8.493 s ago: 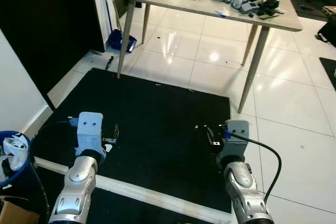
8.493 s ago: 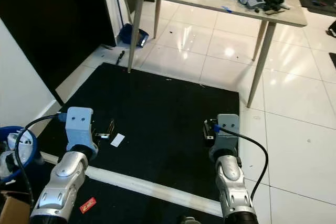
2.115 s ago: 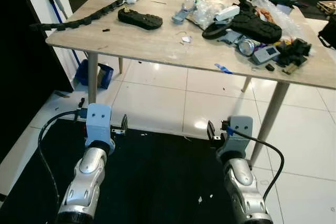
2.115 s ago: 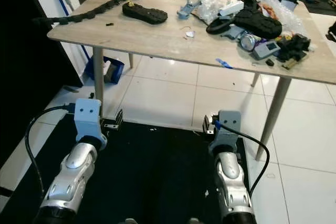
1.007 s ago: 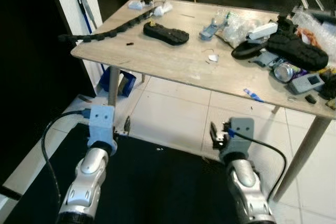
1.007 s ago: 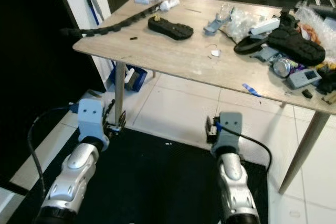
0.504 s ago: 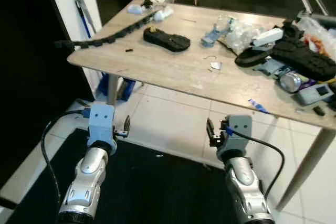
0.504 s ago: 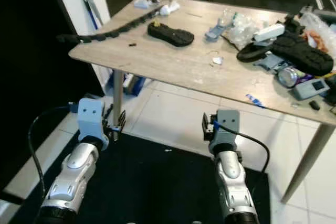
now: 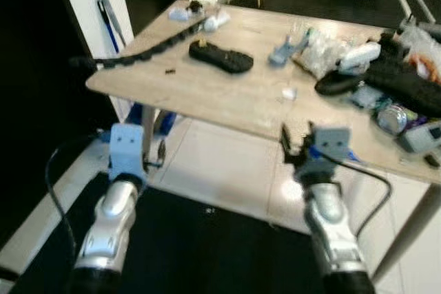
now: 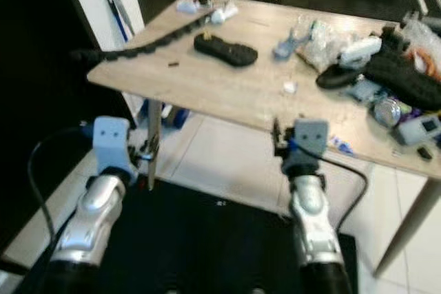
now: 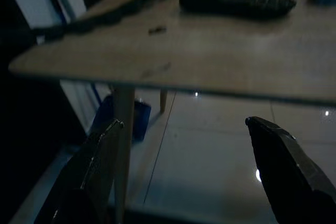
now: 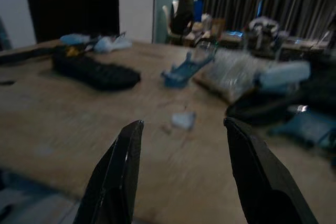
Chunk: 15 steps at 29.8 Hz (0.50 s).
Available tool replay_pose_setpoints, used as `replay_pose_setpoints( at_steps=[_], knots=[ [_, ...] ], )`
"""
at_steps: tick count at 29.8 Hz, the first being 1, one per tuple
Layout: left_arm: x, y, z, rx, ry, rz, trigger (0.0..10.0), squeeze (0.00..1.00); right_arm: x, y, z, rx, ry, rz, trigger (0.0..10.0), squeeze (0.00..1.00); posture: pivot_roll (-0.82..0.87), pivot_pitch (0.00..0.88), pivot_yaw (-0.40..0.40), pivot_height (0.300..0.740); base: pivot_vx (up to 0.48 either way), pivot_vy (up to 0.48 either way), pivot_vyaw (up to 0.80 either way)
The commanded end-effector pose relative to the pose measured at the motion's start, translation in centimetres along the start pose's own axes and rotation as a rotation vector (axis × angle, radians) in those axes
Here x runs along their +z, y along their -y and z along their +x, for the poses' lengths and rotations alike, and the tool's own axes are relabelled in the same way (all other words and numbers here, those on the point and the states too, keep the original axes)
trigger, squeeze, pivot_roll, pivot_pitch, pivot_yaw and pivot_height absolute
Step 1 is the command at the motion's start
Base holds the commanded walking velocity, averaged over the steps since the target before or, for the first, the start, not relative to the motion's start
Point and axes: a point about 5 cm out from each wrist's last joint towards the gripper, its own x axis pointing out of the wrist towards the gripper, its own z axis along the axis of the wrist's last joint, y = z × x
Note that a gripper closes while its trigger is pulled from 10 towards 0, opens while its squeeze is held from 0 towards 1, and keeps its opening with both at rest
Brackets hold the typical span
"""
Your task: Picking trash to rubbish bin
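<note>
- A wooden tabletop is filling the middle of the head views, carrying clutter from its left corner to its right end, with glossy white floor tiles and a black mat lying in front of it.
- A long black segmented strip is running along the left edge, a black shoe sole is lying just beside it, and a heap of dark footwear, clear plastic wrapping and a can is crowding the right end.
- The right gripper is rising level with the near edge, its fingers spread wide and empty, framing a small crumpled white scrap of trash lying on the bare wood between the sole and the heap.
- The left gripper is hanging lower, below the edge near the table leg, its fingers also parted and holding nothing.
- Judging by this, the approach step is under way; no trash is gripped yet.
- The next move is probably calling for the right arm to reach forward over the edge, lower around the scrap and close on it.
</note>
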Motion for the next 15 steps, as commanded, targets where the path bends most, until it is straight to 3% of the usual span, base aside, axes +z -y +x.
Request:
replay_pose_setpoints(
  at_steps=[1,15],
  knots=[
    [-0.31,0.08,-0.07,0.002,-0.019,-0.003,10.0,0.0,-0.09,-0.73,0.05,0.028,-0.013,0.001,10.0,0.0,0.02,0.139,0.008,0.74,0.292,0.0,0.0],
    [-0.01,-0.2,0.03,0.008,-0.013,0.004,10.0,0.0,0.08,-1.68,0.51,0.085,-0.004,-0.015,10.0,0.0,0.02,0.135,-0.011,0.74,0.294,0.0,0.0]
  ],
)
